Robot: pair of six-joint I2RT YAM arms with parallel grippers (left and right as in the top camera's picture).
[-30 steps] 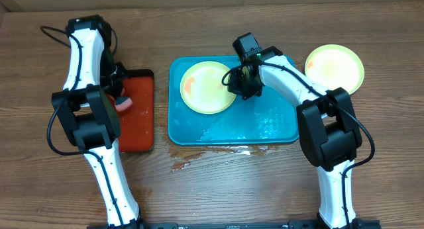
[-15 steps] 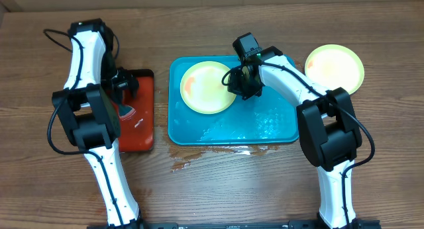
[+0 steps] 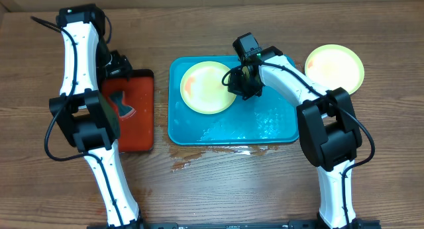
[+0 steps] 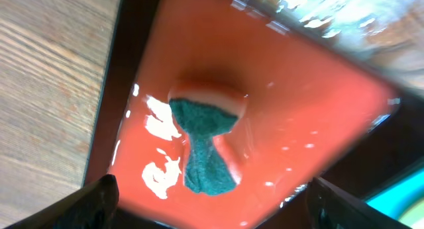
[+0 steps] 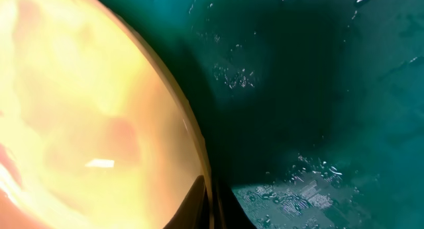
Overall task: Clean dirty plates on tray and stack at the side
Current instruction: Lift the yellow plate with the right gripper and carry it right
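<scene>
Since a second ago the left gripper (image 3: 116, 63) has let go of the sponge and drawn back toward the far end of the red tray; the right arm has not shifted

At the centre, a pale yellow-green round plastic plate (image 3: 208, 87) lies flat in the left half of the large turquoise-blue rectangular plastic tray (image 3: 278, 126). An orange-red smear (image 3: 189, 87) marks the plate's left part. The right gripper (image 5: 212, 201) sits at the plate's right edge, its claw pinched closed on the rim, with a dark fingertip on either side of it in the wrist view. The tray's bare right half glistens with water droplets.

Off the tray, on the brown wooden table (image 3: 265, 189) near its far right corner, a second pale yellow-green plate (image 3: 334, 68) rests.

Just in front of the turquoise tray a thin puddle (image 3: 199, 161) spreads on the wood.

To the left, apart from the turquoise tray, stands a smaller red rectangular tray with a black rim (image 3: 136, 130). A sponge (image 4: 207, 146), dark green scouring face up over a pinkish body, lies on its wet floor, with pale shiny patches (image 4: 158, 177) just beside it. The left claw hangs above it, wide and empty, one finger in each lower corner of the wrist view
</scene>
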